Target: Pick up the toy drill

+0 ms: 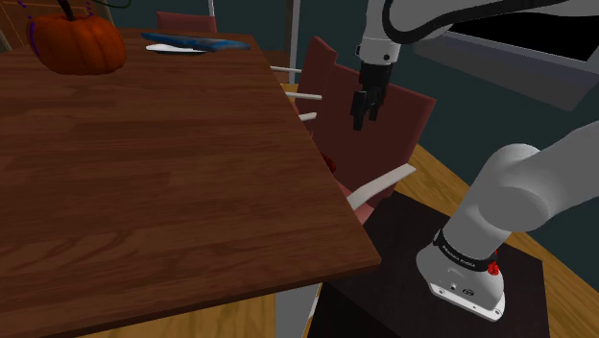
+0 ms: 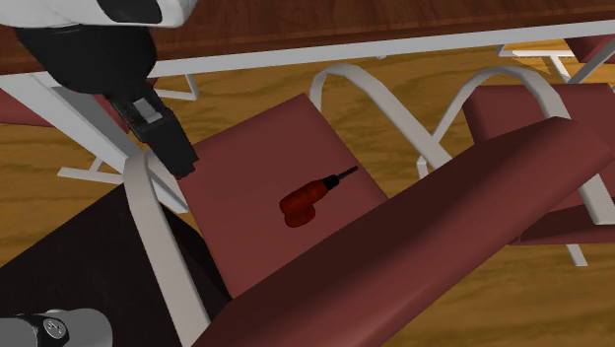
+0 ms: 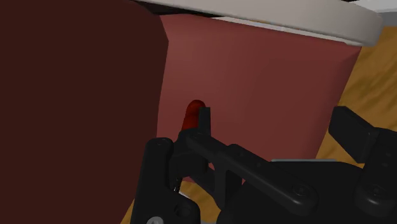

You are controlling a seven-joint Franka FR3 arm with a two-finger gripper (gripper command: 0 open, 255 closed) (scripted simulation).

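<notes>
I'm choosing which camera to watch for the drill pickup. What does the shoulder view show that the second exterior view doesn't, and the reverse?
The shoulder view adds the top of the brown table, with an orange pumpkin and a plate at its far end. The second exterior view adds the red toy drill lying on the dark red chair seat, its black bit pointing to that view's upper right. Both share the black gripper hanging by that chair, apart from the drill.

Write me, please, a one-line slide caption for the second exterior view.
Red toy drill lies on a dark red chair seat, the black gripper poised apart from it.
</notes>
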